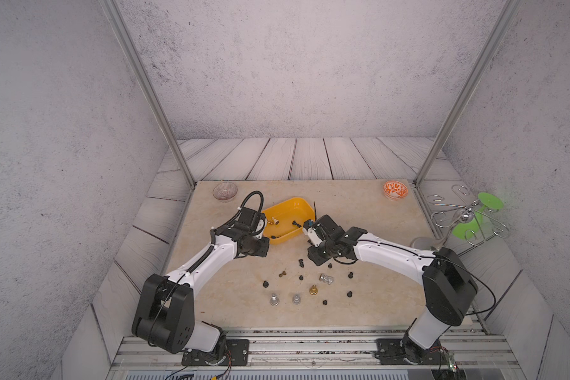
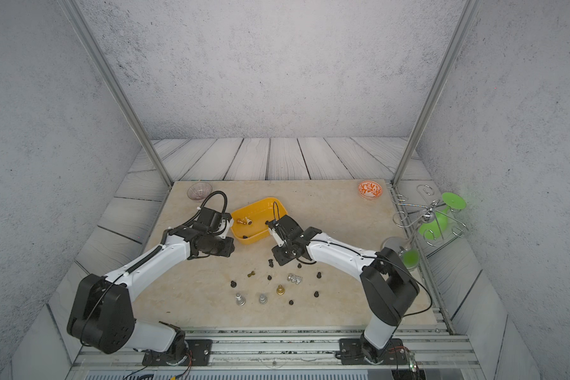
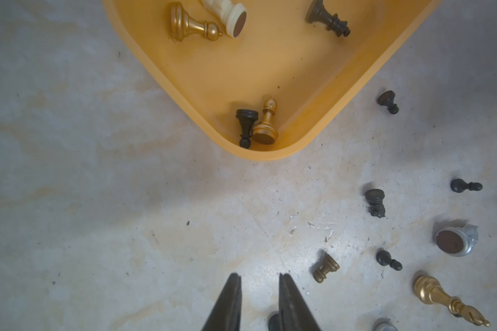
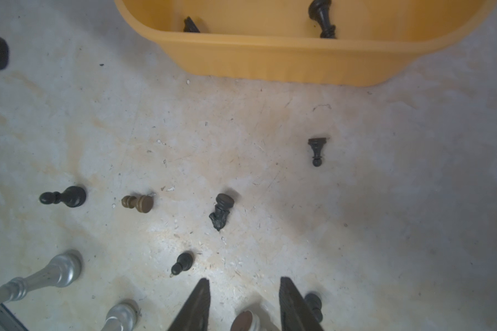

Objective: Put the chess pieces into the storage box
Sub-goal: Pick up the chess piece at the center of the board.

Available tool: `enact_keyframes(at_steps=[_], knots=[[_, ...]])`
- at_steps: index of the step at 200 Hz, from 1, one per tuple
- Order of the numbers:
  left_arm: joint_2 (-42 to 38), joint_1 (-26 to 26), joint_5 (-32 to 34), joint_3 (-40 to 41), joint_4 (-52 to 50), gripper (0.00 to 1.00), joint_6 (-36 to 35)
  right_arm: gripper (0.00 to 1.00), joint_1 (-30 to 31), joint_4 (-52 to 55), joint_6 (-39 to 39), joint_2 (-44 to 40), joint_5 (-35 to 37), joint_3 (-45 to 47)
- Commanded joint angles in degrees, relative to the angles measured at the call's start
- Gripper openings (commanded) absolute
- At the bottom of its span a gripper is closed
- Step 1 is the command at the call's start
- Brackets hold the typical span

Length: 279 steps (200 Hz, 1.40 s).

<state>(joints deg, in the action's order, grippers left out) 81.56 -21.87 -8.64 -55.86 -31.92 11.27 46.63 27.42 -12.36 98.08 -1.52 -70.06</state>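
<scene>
Nothing held: left gripper (image 3: 258, 283) narrowly parted, right gripper (image 4: 243, 286) half open. Black knight (image 4: 221, 212), lying ahead of right tips, judged light, rigid, slick; to be pinched at waist.

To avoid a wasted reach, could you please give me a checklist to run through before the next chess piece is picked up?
1. Storage box upright on the table, top open: ok.
2. Right end effector jaws apart, nothing between the tips: ok.
3. Left end effector narrow gap, nothing between the tips: ok.
4. All chess pieces boxed: not ok; many lie on the table, such as the black knight.
5. Lone black piece ahead of the right end effector lies apart from the others: ok.
6. Height of either end effector above the table: cannot tell.
</scene>
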Motion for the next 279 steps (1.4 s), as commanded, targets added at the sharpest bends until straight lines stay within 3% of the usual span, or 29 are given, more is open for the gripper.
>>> enact_keyframes(at_steps=[1,82,194,279], knots=[[-1.99,0.25,-0.32,1.17,0.38,0.27,1.30,0.43,1.80,1.56,-1.46,4.68,3.23,-3.76],[-3.42,0.25,-0.58,2.87,0.63,0.27,1.38,0.43,4.99,7.56,-7.08,16.34,10.19,-13.61],[-3.69,0.29,-2.76,3.89,1.80,0.27,1.23,0.42,5.05,7.87,-11.11,21.88,8.81,-16.05],[-3.69,0.27,-3.11,4.18,2.30,0.27,1.54,0.32,5.23,9.14,-10.97,25.14,8.37,-17.83]])
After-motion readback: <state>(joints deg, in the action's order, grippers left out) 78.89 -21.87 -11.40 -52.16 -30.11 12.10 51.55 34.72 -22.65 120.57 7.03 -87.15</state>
